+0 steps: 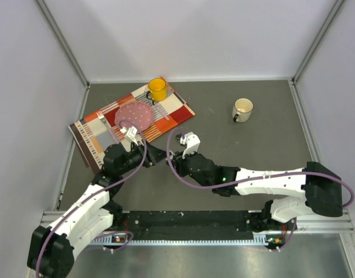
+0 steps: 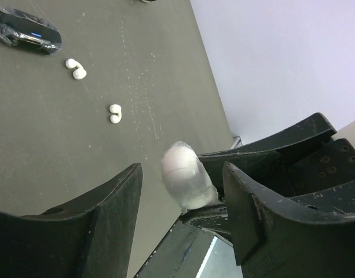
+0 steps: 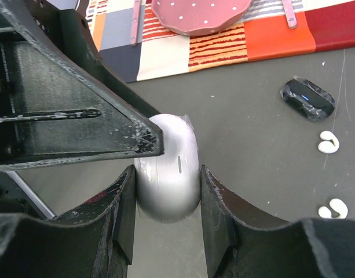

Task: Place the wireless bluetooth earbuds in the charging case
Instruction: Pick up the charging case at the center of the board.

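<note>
My right gripper is shut on a white oval charging case, both fingers pressed to its sides well above the table. My left gripper stands open around the same white case, with a gap on its left side; one of its fingers lies over the case's top. Two white earbuds lie loose on the grey table, also in the right wrist view as earbuds. Both grippers meet mid-table.
A black oval case lies near the earbuds. A checked placemat at the back left carries a pink plate and a yellow cup. A white mug stands at the back right.
</note>
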`<control>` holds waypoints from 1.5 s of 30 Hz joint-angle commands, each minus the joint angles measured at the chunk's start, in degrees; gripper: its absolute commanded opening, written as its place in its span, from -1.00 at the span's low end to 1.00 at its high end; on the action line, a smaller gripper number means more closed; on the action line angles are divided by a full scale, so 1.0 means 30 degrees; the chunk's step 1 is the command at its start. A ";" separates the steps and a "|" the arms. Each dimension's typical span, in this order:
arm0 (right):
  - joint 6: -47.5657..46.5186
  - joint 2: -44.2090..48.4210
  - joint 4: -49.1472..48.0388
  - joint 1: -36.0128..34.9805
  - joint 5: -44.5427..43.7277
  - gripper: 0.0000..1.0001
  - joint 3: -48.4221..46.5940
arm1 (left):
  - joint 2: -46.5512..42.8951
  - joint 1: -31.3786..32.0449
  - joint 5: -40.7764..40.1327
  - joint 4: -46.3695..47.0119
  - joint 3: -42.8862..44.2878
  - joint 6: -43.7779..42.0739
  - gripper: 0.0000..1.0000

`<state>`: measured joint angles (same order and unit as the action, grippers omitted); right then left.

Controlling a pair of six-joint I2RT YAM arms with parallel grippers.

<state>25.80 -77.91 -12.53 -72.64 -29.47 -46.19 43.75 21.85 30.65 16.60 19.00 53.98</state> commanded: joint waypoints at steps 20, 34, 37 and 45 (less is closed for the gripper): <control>-0.0983 0.0919 -0.1624 -0.0278 0.1150 -0.33 -0.0158 | 0.2030 0.0687 0.2409 0.2788 0.1369 -0.1466 -1.00; 0.0738 0.7217 0.3446 0.5508 1.5493 0.81 -0.0366 | 0.3255 -0.0482 0.5507 -0.0698 0.5815 -0.8169 -1.00; 0.3086 0.7250 0.1984 0.9821 2.2509 0.65 0.0221 | 0.4308 -0.0894 0.8670 -0.0758 0.7223 -0.8966 -1.00; 0.3586 0.5521 0.1192 1.1147 2.6786 0.46 -0.0451 | 0.6072 -0.1013 1.2048 0.0530 0.8870 -0.8003 -1.00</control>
<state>33.82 -60.58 -5.48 -39.31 38.61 -46.17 61.30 19.05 59.77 13.91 43.29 29.82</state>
